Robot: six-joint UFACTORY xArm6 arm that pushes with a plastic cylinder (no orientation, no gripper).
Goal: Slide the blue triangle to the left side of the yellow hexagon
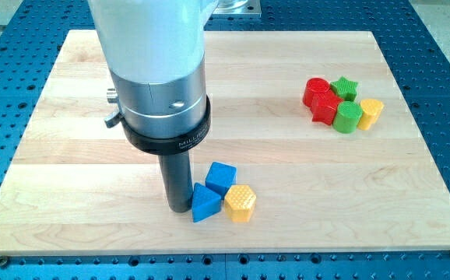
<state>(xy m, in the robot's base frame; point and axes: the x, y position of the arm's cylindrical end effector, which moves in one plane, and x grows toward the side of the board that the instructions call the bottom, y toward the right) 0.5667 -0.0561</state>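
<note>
1. Camera view: the arm comes down from the bench's [69, 233] far edge, a wide pale casing over a silver cylinder [156, 95] ringed by a black collar, ending in a straight dark rod [177, 180] that stands upright.
2. My tip [179, 210] rests on the pale wooden bench near its front edge, a little toward the view's left of centre.
3. There is no claw on this arm, so nothing opens, closes or clamps; the rod alone meets the blocks.
4. The small blue plastic triangle block [204, 204] sits directly at the view's right of my tip, touching it or very nearly so.
5. The small yellow plastic hexagon block [240, 203] lies just at the view's right of the blue triangle, touching it, so the triangle stands between my tip and the hexagon.
6. A small blue plastic cube-like block [221, 177] sits just behind those two, against both.
7. Toward the bench's far right corner, well apart, a tight cluster holds two red blocks [318, 97], a green star block [345, 87], a green cylinder block [348, 117] and a second yellow block [370, 113].
8. No containers sit on the bench; every block lies on the bare wood.
</note>
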